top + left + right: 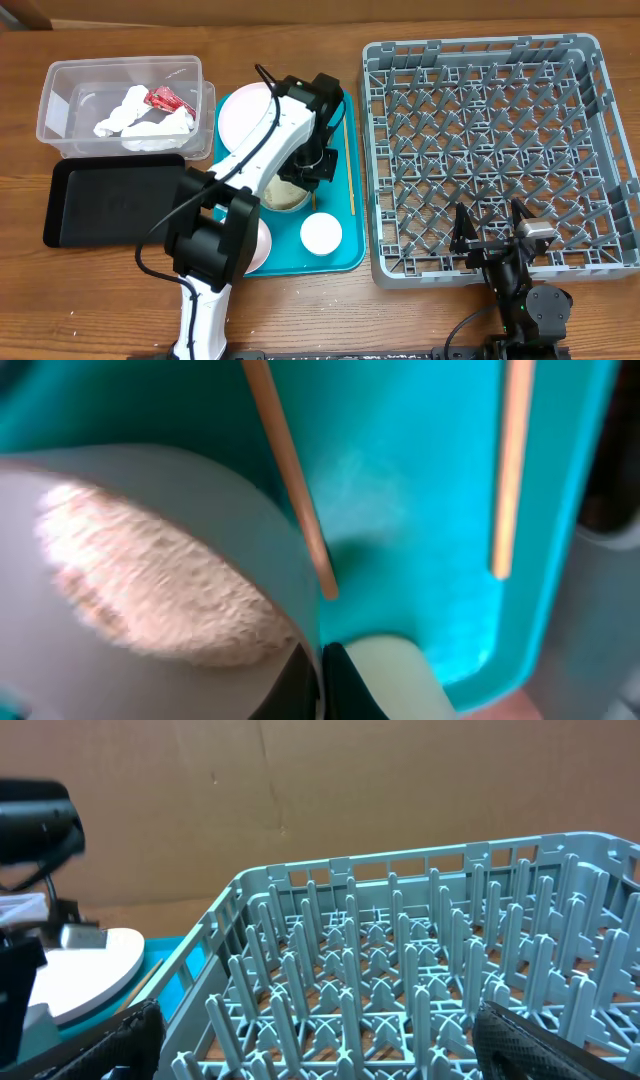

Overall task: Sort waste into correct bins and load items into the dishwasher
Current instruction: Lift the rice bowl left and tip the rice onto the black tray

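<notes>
My left gripper (322,678) is shut on the rim of a greyish-white bowl (150,660) holding white rice-like scraps (150,575); from overhead the gripper (303,180) is over the bowl (284,198) on the teal tray (345,255). Two wooden chopsticks (290,470) (512,470) lie on the tray, one showing overhead (347,160). A small white cup (321,233) (392,672) stands beside the bowl. Pink plates (248,110) (260,245) lie on the tray. My right gripper (490,232) (330,1055) is open and empty over the near edge of the grey dish rack (372,150) (400,960).
A clear tub (58,100) at the back left holds a crumpled napkin (140,125) and a red wrapper (168,99). A black tray (110,200) lies in front of it. A white plate (80,970) shows left of the rack.
</notes>
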`<state>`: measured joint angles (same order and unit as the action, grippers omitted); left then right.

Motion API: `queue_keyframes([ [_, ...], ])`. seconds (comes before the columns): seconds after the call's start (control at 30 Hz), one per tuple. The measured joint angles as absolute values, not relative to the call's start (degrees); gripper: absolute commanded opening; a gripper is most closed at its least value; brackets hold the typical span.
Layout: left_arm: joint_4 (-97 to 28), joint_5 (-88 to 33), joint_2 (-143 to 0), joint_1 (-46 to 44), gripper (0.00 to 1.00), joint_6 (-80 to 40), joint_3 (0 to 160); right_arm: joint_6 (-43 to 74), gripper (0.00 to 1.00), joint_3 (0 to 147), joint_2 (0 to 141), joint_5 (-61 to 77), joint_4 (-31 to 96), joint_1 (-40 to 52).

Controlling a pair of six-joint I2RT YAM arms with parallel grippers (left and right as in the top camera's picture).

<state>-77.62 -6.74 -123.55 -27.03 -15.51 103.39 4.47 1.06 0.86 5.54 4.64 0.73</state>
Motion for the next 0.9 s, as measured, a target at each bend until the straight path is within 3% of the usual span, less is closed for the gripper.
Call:
queue_keyframes([
  [0.37,-86.7,-7.51,-113.51,-22.04,0.04,-14.85,114.13,4.49,1.0,1.06,0.86,5.56,4.64,0.73],
  [0.63,-93.14,-9.3,-102.74,-6.92,0.04,-10.02,114.39,4.49,1.0,1.06,0.86,5.56,4.64,0.73],
  [0.9,-95.74,-23.53,-100.86,10.66,0.05,3.99,112.05,4.49,1.0,1.06,0.86,5.58,4.62,0.73],
])
